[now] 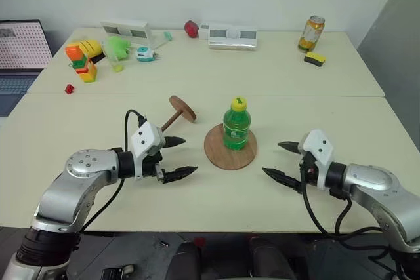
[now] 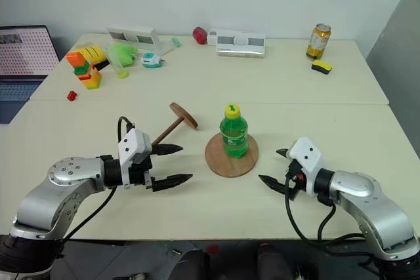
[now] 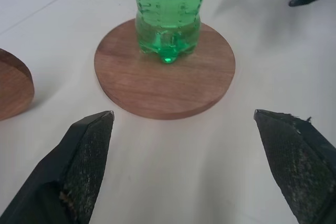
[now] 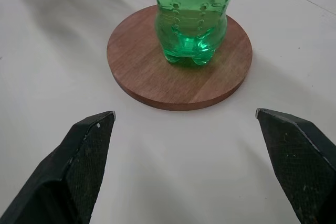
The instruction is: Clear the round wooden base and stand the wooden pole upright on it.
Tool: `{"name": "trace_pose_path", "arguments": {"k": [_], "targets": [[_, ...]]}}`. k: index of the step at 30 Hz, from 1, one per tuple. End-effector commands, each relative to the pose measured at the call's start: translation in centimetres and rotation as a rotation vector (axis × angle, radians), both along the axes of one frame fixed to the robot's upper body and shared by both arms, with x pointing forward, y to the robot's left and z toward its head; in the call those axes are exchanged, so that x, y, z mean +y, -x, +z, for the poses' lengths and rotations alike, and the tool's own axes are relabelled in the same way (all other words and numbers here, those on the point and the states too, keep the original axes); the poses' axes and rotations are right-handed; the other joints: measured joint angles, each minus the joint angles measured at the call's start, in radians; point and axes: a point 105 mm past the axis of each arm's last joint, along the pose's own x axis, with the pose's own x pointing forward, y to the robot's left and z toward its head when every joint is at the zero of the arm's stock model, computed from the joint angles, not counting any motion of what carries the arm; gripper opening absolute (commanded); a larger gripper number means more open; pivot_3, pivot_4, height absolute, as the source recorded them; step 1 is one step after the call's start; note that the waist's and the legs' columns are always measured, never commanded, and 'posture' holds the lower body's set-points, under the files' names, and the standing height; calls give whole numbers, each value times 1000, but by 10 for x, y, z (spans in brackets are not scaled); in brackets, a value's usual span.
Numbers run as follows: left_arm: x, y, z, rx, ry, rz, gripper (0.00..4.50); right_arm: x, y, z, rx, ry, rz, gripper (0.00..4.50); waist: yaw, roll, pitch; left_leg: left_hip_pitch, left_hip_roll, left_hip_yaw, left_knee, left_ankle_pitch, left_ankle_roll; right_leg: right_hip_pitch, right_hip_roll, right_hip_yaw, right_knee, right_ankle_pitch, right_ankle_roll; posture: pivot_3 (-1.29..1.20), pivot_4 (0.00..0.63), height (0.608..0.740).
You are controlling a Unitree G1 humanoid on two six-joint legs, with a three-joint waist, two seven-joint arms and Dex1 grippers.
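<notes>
Green plastic bottle point(image 1: 237, 124) occupies round reddish-brown wooden base point(image 1: 230, 152); dark wooden pole point(image 1: 175, 115) lies flat. Left gripper point(image 1: 181, 158), right gripper point(image 1: 279, 160) spread wide, empty. Nothing done.

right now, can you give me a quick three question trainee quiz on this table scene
1. True or false: the round reddish-brown wooden base is clear.
2. What stands on it? A) gold drink can B) green plastic bottle with yellow cap C) red block
3. Fill in: the thin dark wooden pole with a disc at one end lies on the table nearer the ___ gripper.

Key
1. False: the green plastic bottle with yellow cap stands on it.
2. B
3. Left: the left gripper and the right gripper both stand open, holding nothing.
</notes>
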Motion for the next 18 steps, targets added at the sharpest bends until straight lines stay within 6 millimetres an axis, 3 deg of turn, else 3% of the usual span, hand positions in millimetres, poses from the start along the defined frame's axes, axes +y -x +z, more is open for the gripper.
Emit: {"name": "trace_pose_path", "arguments": {"k": [1, 8, 14, 18], "targets": [[3, -5, 15, -46, 33, 26, 4487, 2, 6, 15, -57, -11, 37, 4500, -1, 0, 0, 0, 0, 0, 0, 0, 0, 0, 0, 0, 0, 0, 0, 0, 150, 740], [10, 1, 37, -96, -3, -24, 4487, 1, 11, 18, -60, -6, 67, 4500, -1, 0, 0, 0, 0, -1, 0, 0, 0, 0, 0, -1, 0, 0, 0, 0, 150, 740], [9, 4, 43, -108, -48, -54, 4487, 5, 15, 18, -62, -30, 78, 4500, 0, 0, 0, 0, 0, -1, 0, 0, 0, 0, 0, -1, 0, 0, 0, 0, 150, 740], [19, -6, 59, -163, -101, 12, 4487, 7, 14, 22, -65, -45, 73, 4500, 0, 0, 0, 0, 0, -2, 0, 0, 0, 0, 1, -2, 0, 0, 0, 0, 150, 740]]}}
